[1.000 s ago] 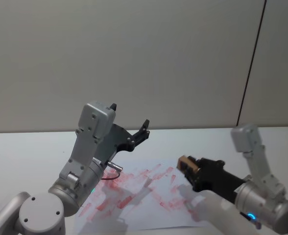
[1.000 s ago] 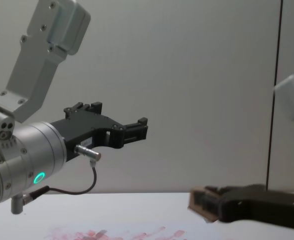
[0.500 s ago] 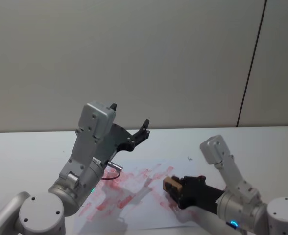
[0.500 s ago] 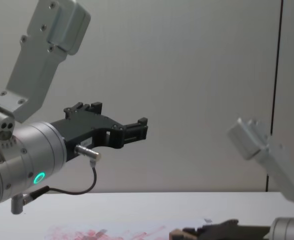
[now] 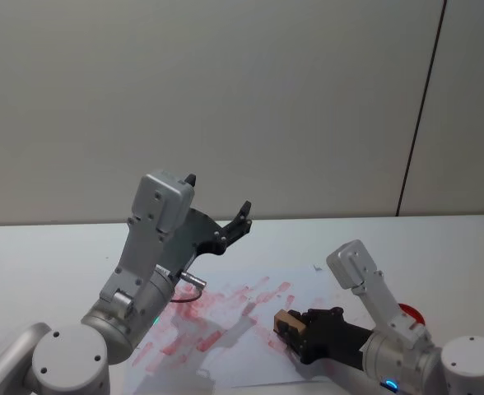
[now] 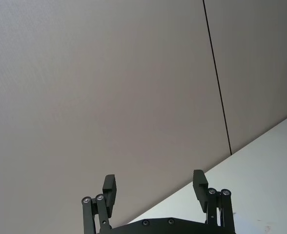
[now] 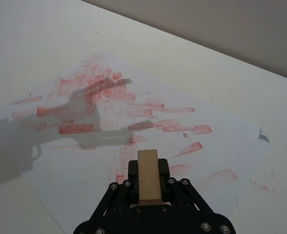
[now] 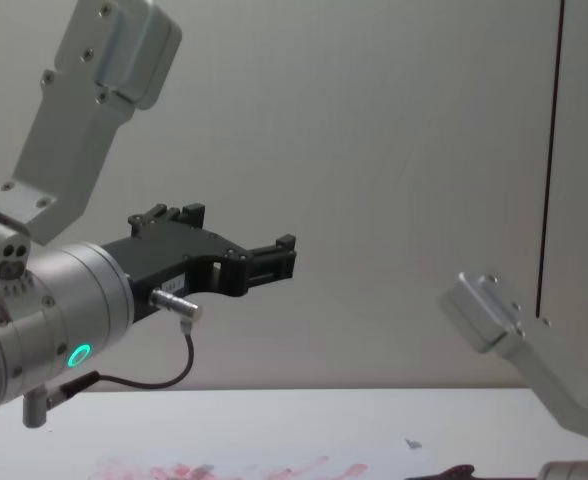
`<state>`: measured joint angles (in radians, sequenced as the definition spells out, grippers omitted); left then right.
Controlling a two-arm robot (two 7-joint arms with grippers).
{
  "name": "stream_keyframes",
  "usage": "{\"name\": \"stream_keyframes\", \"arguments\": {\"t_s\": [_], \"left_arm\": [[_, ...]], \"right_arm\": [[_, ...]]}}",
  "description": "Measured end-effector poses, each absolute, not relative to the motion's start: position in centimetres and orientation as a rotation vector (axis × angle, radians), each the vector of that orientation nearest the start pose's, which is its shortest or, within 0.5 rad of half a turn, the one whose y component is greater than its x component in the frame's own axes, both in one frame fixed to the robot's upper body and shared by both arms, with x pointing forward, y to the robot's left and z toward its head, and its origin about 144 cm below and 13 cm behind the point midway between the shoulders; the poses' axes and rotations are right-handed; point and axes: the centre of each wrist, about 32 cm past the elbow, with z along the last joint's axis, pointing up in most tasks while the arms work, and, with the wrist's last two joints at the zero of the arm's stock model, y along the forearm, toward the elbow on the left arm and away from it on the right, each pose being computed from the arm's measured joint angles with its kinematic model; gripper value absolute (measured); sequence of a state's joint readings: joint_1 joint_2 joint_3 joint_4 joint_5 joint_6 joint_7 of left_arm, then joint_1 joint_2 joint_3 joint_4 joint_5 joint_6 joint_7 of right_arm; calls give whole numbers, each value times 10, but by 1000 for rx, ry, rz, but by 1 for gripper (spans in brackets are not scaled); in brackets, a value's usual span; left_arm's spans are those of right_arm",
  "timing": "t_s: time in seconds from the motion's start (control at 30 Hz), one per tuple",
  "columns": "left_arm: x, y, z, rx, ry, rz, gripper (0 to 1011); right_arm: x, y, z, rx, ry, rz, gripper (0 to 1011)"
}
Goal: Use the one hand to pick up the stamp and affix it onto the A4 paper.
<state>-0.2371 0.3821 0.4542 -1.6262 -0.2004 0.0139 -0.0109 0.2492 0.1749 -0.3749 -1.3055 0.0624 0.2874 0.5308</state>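
While left fingers (image 6: 109, 187) gape aloft, right fingers (image 7: 132, 170) clamp the stamp (image 7: 148, 178) over A4 paper (image 7: 197, 146).

The left arm (image 5: 147, 255) stands raised over the counter's (image 5: 53, 247) left side, its left claw (image 6: 153, 187) held high with fingers spread apart. The right arm (image 5: 374, 288) lies low by the counter's near edge, its right claw (image 5: 295, 331) pointing left and clamped on the stamp (image 5: 284, 318).

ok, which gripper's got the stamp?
The right gripper, shut on the wooden stamp over the ink-smeared A4 paper. The left gripper is raised, open and empty.
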Motion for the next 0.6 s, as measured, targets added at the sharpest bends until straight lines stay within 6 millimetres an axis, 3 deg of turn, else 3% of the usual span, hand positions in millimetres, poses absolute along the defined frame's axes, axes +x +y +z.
{"name": "stream_keyframes", "arguments": {"t_s": [0.37, 0.6], "left_arm": [[492, 198, 1204, 61, -268, 1124, 1001], [492, 198, 1204, 61, -268, 1124, 1001]], "right_arm": [[512, -182, 1125, -370, 176, -740, 220], [512, -183, 1138, -289, 153, -745, 219]]}}
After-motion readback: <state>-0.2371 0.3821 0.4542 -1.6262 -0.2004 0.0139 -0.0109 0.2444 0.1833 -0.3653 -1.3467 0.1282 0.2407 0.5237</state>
